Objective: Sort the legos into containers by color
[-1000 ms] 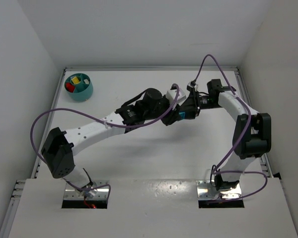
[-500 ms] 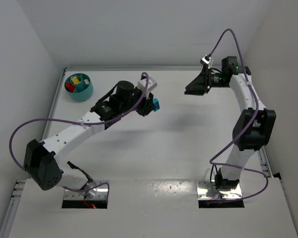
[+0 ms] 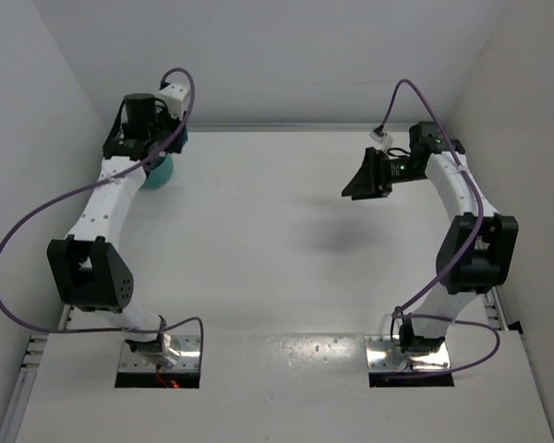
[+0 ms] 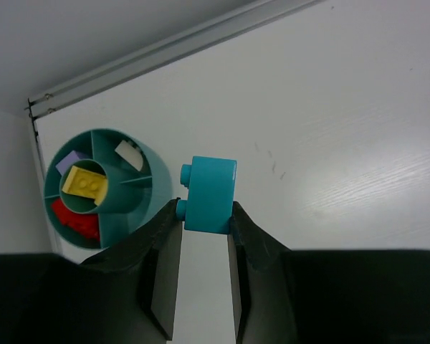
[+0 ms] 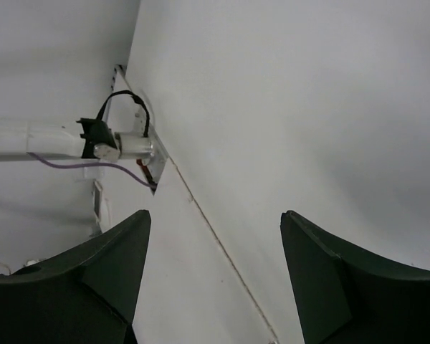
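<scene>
Both my arms are built alike: the left arm [image 3: 97,201] and right arm [image 3: 452,185] have white links with black joint housings. Behind the black, wedge-shaped fingers [image 4: 161,265], a purple cable [image 3: 18,227] runs back to each shiny metal base plate [image 3: 162,355].

My left gripper [image 4: 204,215], clamped on a cyan brick [image 4: 210,193], hangs in the far-left corner. The side wall [image 3: 37,138] and back wall [image 3: 277,65] stand close, and the bowl [image 4: 132,204] is just left of my fingers. Its dividers and sorted bricks [image 4: 84,185] fill all but one compartment. Rightward the table [image 3: 258,240] lies open. My right gripper [image 5: 213,218], jaws spread, has free space around it, well apart from the left one.
</scene>
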{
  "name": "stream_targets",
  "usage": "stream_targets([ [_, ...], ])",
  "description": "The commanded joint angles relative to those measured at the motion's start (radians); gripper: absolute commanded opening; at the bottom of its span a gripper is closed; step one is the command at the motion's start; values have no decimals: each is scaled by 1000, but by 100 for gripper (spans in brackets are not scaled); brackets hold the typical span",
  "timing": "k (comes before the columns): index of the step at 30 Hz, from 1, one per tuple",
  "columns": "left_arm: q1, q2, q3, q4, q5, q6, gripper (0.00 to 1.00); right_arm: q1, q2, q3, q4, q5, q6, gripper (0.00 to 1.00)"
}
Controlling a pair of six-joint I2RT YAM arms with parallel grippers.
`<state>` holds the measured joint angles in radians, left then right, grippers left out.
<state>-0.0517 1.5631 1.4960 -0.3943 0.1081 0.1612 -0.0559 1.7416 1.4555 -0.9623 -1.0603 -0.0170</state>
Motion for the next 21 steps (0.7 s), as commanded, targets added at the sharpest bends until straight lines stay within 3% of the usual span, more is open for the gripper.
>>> stream_targets([
  [1, 84, 114, 155, -114, 115, 144, 17, 8, -53, -3, 19, 19, -78, 73],
  [4, 183, 231, 289, -207, 258, 262, 23, -2, -31, -3, -27, -3, -115, 73],
  [13, 299, 451, 529, -376, 334, 443, 23, 7, -21, -23, -18, -13, -124, 73],
  [21, 331, 497, 541, -454, 358, 515, 23, 7, -2, -23, -18, -32, -115, 73],
])
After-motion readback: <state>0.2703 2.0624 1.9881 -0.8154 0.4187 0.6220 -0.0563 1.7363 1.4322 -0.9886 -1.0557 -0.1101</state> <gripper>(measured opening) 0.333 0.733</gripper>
